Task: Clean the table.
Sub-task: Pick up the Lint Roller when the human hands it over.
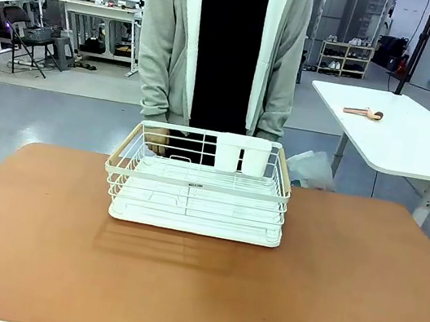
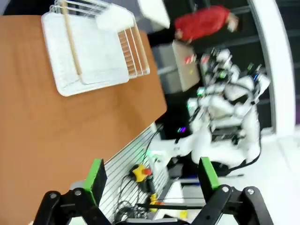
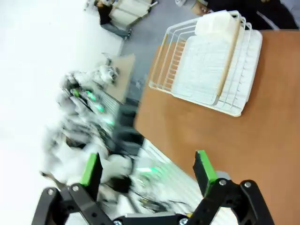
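Observation:
The table [image 1: 343,282] has a smooth reddish-brown top and takes up the lower half of the front view. A white wire rack [image 1: 199,181] with wooden side handles and a white cup holder stands on it near the far edge. Behind the rack stands a person in a grey cardigan, one hand [image 1: 155,139] at the rack's far left corner. My left gripper [image 2: 152,178] hangs open off the table's edge, with the rack [image 2: 91,47] far ahead. My right gripper [image 3: 147,171] is open too, over the table's [image 3: 220,140] edge, the rack [image 3: 211,65] well beyond it.
A white-topped table [image 1: 416,141] with a small brown object [image 1: 363,112] on it stands at the back right. A white bag [image 1: 311,167] lies on the floor behind the table. Cables and a yellow stop button [image 2: 139,172] sit below the left gripper.

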Robot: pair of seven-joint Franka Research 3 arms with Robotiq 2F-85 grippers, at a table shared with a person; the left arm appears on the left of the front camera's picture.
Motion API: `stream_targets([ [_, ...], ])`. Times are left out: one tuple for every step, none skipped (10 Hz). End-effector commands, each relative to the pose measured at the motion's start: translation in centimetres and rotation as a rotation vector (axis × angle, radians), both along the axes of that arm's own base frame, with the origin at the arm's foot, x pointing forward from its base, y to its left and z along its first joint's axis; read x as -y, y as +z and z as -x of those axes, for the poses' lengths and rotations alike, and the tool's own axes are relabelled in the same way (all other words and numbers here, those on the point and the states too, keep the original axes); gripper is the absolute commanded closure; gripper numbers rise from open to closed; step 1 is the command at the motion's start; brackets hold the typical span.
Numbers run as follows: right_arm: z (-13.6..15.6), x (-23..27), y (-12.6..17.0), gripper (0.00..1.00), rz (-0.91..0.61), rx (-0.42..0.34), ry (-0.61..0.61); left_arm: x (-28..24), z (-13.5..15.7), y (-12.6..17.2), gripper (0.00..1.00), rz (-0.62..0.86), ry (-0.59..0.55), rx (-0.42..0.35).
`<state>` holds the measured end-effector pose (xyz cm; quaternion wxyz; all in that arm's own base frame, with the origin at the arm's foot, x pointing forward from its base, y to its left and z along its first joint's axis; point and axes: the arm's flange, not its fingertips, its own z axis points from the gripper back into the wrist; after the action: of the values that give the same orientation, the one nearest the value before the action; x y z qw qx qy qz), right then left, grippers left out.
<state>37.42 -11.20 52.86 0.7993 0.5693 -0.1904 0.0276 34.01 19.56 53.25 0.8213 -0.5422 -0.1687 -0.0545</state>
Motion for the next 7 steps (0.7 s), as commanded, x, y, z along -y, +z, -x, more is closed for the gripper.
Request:
stream_targets([
  [-0.1, 5.0, -4.2, 0.00, -0.112, -0.073, -0.104, -5.2, 0.8, -4.1, 0.00, 0.109, 0.183, -0.046],
  [0.3, 7.2, -6.7, 0.00, -0.160, -0.099, -0.137, -7.0, 1.7, -6.1, 0.00, 0.127, 0.231, -0.095],
  [0.5, 8.5, -8.7, 0.00, -0.181, -0.112, -0.156, -7.7, 1.8, -8.1, 0.00, 0.126, 0.254, -0.170],
  [0.0, 8.7, -10.1, 0.00, -0.175, -0.148, -0.161, -7.7, 1.1, -9.2, 0.00, 0.139, 0.276, -0.207],
  [2.2, 9.2, -7.7, 0.00, -0.172, -0.128, -0.165, -6.3, -0.5, -9.8, 0.00, 0.117, 0.258, -0.237],
  [2.2, 9.2, -7.7, 0.00, -0.172, -0.128, -0.165, -9.4, 3.3, -9.7, 0.00, 0.128, 0.292, -0.190],
  [2.2, 9.2, -7.7, 0.00, -0.172, -0.128, -0.165, -9.4, 3.3, -9.7, 0.00, 0.128, 0.292, -0.190],
])
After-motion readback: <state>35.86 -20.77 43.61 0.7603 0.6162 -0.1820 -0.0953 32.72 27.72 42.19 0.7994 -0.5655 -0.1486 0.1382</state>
